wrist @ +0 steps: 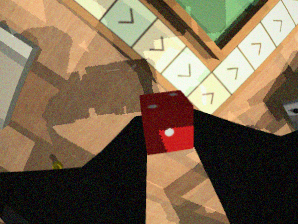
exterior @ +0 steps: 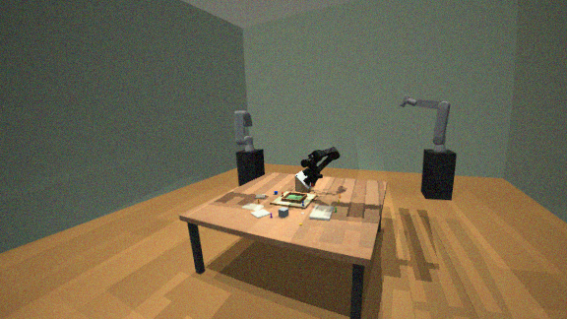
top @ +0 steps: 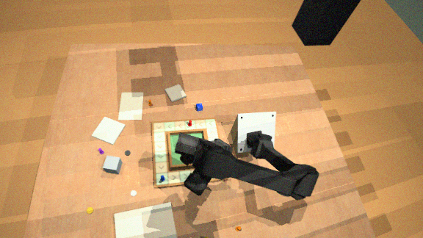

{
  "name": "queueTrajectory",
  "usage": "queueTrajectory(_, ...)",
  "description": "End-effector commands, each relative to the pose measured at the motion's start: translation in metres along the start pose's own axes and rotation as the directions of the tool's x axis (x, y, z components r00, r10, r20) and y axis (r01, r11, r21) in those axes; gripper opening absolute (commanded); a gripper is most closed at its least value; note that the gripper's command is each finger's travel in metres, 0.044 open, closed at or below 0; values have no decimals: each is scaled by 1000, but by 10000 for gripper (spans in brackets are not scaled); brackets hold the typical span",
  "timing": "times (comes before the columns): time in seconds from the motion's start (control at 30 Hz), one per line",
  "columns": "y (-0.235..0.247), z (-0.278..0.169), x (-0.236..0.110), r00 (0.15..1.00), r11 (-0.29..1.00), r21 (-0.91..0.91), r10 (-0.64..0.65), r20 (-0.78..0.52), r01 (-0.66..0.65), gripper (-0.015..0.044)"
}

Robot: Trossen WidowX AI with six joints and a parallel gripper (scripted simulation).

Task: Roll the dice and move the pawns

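Wrist view: my pincer (top: pixel 192 164) (exterior: pixel 312 184) (wrist: pixel 164 119) is closing only partway, its black fingers gripping the red die (wrist: pixel 167 122). Printed arrowheads are marking the pale green and cream squares of the board (top: pixel 160 136) (exterior: pixel 278 203) (wrist: pixel 185 71); the glossy die is showing one white pip on its near face and two greyish ones on top. In the top view, I'm reaching over the board, partly covering the wood-rimmed, green-floored tray (top: pixel 169 150) (exterior: pixel 294 194) (wrist: pixel 227 56) at its middle. From the board's centre, the red pawn (top: pixel 189 123) (exterior: pixel 283 194) is standing on the track at twelve o'clock, the blue pawn (top: pixel 162 178) (exterior: pixel 302 203) on the corner between seven and eight. Outside the board, the blue die (top: pixel 199 107) (exterior: pixel 276 192) is resting on the wood-grained tabletop (top: pixel 257 81) (exterior: pixel 295 236) (wrist: pixel 100 145), between twelve and one. A smooth grey block (top: pixel 112 164) (exterior: pixel 283 212) is sitting near nine o'clock, and a flat white square (top: pixel 109 130) (exterior: pixel 260 214) is lying near ten.
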State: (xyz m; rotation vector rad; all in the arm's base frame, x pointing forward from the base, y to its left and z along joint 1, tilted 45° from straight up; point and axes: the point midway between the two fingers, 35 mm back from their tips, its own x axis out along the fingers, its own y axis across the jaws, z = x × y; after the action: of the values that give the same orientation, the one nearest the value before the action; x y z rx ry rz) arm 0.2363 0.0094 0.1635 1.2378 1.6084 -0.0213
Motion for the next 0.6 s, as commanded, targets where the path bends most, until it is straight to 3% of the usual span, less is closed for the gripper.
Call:
queueTrajectory(0.0, -9, 22, 4, 1000, 991, 136, -6, -1, 6, 0)
queueTrajectory(0.57, -63, 102, 27, 1000, 766, 642, -5, -1, 5, 0)
